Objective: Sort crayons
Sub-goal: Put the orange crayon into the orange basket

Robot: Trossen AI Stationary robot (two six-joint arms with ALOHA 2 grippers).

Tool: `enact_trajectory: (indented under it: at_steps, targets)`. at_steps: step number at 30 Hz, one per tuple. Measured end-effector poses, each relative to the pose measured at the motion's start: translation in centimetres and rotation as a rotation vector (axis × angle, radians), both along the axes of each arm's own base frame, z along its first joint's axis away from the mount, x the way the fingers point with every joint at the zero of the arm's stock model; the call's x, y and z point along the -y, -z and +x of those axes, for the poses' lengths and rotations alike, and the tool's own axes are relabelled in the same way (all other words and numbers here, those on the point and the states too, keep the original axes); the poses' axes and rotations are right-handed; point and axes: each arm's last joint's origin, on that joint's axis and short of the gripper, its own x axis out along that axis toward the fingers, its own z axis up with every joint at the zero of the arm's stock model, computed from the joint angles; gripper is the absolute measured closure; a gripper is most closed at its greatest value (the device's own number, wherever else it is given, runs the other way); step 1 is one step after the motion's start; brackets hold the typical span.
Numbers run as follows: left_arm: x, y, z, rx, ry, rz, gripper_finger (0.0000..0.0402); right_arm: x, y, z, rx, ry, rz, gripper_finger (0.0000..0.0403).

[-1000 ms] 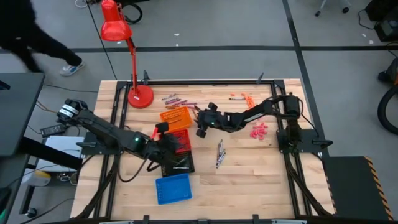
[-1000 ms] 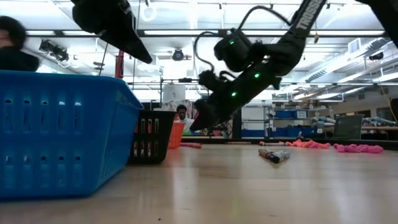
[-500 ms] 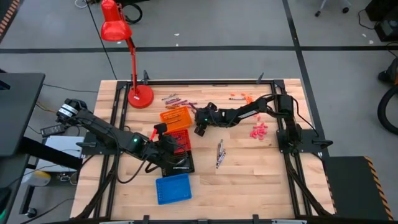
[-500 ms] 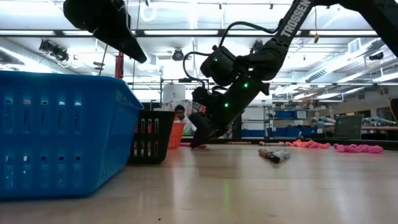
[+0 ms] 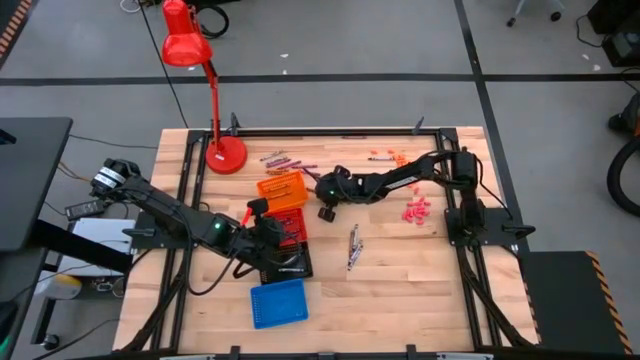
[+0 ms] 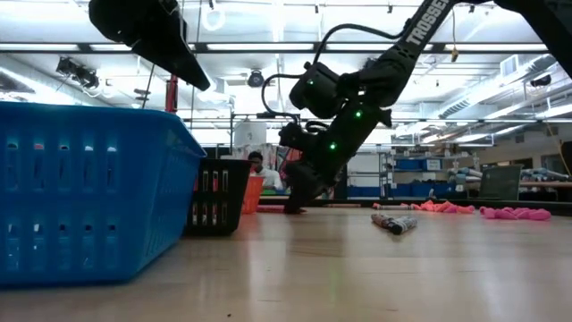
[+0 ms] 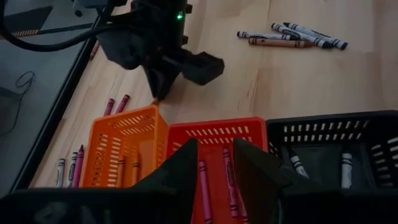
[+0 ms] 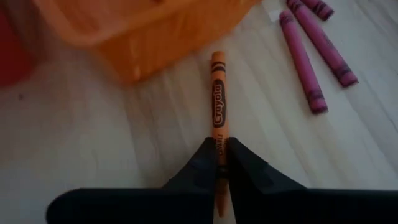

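The right gripper (image 8: 219, 163) has come down to the tabletop (image 5: 400, 280) beside the orange tray (image 5: 283, 190), and its jaws, spread wide a moment ago, have now closed narrow on the near end of an orange crayon (image 8: 218, 112). In the right wrist view the 2 dark fingers (image 8: 202, 163) pinch the stick from either side while the rest of it lies flat on the wood, pointing toward the tray's corner. The grip looks only just made; the crayon is not lifted yet.

In the high view the right arm has hardly moved across, its gripper (image 5: 326, 208) now low and just beside the orange tray. 2 purple crayons (image 8: 314, 50) lie near the held one, untouched.

The left gripper (image 7: 214, 163) hovers over the red tray (image 7: 217, 134) without having moved, jaws partly open and holding nothing that I can see; red crayons (image 7: 204, 186) lie in that tray below it. The black tray (image 7: 329, 130) next to it holds a few pale ones.

Other crayons wait on the tabletop: a dark and grey group (image 5: 352, 246) in the middle, a pink cluster (image 5: 416, 210) near the right arm's base, and more behind the trays (image 5: 285, 158).

With the orange stick now gripped, I judge the next step is a short lift and carry into the orange tray, which is close by.
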Motion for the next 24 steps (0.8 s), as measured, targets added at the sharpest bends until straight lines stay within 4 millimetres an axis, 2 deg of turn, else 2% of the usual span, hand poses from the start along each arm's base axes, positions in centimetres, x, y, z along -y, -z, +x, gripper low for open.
enact_trajectory:
  at_steps: [4,12,18,24]
  targets:
    - [-0.1,0.1,0.1,0.009,-0.004,0.048,0.0288,-0.2,-1.2,-1.1,-0.084,-0.019,0.006,0.0375]
    - [-1.1,3.4,-0.1,-0.024,0.063,0.150,0.0288,-0.8,-4.1,-3.5,-0.217,-0.102,0.051,0.0369]
    - [-3.2,2.6,-0.3,-0.079,0.073,0.232,0.0293,-1.2,-6.6,-4.7,-0.139,-0.307,0.039,0.0369]
    - [-5.9,2.1,-0.1,-0.131,0.037,0.293,0.0298,0.2,-8.4,-5.3,-0.072,-0.351,-0.024,0.0369]
